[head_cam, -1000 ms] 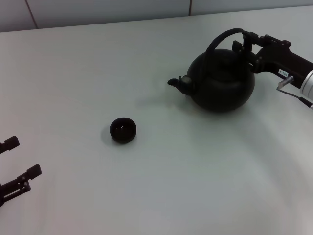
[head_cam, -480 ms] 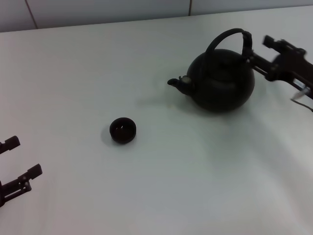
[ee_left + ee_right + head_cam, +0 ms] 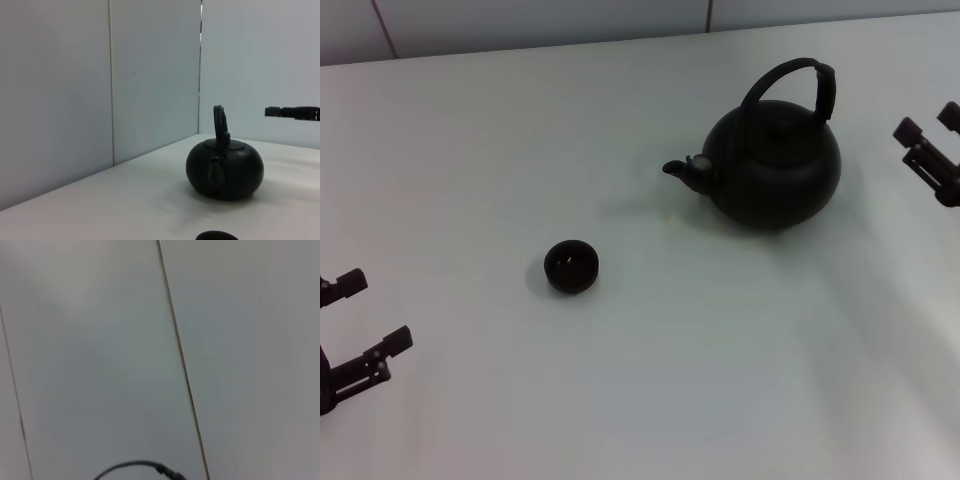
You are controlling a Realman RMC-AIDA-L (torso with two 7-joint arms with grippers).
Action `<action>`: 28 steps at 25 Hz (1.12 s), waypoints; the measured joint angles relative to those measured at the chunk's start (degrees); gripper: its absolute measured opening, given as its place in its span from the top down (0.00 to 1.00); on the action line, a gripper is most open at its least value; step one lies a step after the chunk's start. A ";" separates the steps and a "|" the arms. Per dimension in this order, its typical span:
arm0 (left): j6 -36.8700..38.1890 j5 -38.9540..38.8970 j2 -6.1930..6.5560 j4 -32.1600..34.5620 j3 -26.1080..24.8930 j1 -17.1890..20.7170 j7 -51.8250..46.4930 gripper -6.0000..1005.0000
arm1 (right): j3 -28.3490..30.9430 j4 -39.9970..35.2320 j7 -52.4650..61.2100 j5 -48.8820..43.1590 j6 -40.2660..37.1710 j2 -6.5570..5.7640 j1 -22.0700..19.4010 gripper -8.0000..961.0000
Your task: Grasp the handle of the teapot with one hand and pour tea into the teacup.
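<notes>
Teapot [image 3: 775,165] sits upright on the white tabletop [image 3: 650,380], toward the far right, its stubby spout pointing to the robot's left and its arched handle [image 3: 798,80] standing over the lid. The right hand [image 3: 926,140] hangs at the right edge of the head view, well apart from the handle and gripping nothing, its two fingers spread. The teacup [image 3: 571,267] rests nearer the robot and to the left of the teapot, clear of it. The left hand [image 3: 360,315] is low at the left edge, fingers parted and empty, away from both vessels.

The left wrist view sees the teapot [image 3: 225,170] spout-on, the handle [image 3: 220,125] edge-on as a narrow upright band, the teacup [image 3: 216,235] rim just showing at the frame's edge, and the right hand [image 3: 292,112] as a dark bar beyond the pot against panelled walls. The right wrist view shows only wall panels and the top of the teapot's arched handle. No writing or labels are readable.
</notes>
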 joint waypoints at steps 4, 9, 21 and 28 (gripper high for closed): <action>-0.08 0.00 -0.01 0.19 0.18 -0.62 -0.03 0.19 | -0.61 -2.30 4.23 -3.42 -4.69 -0.62 -0.02 0.28; -0.52 2.08 1.28 0.39 0.60 -4.80 -2.51 0.19 | -1.79 -11.65 13.34 -18.64 -12.81 -1.99 1.90 0.28; -3.05 25.69 4.94 2.39 0.61 -23.88 -19.88 0.19 | -6.75 -22.36 25.36 -45.09 -16.25 -5.04 14.03 0.28; -3.95 29.20 3.35 4.98 0.61 -25.91 -21.33 0.19 | -9.20 -22.67 25.38 -45.69 -14.77 -4.96 15.22 0.28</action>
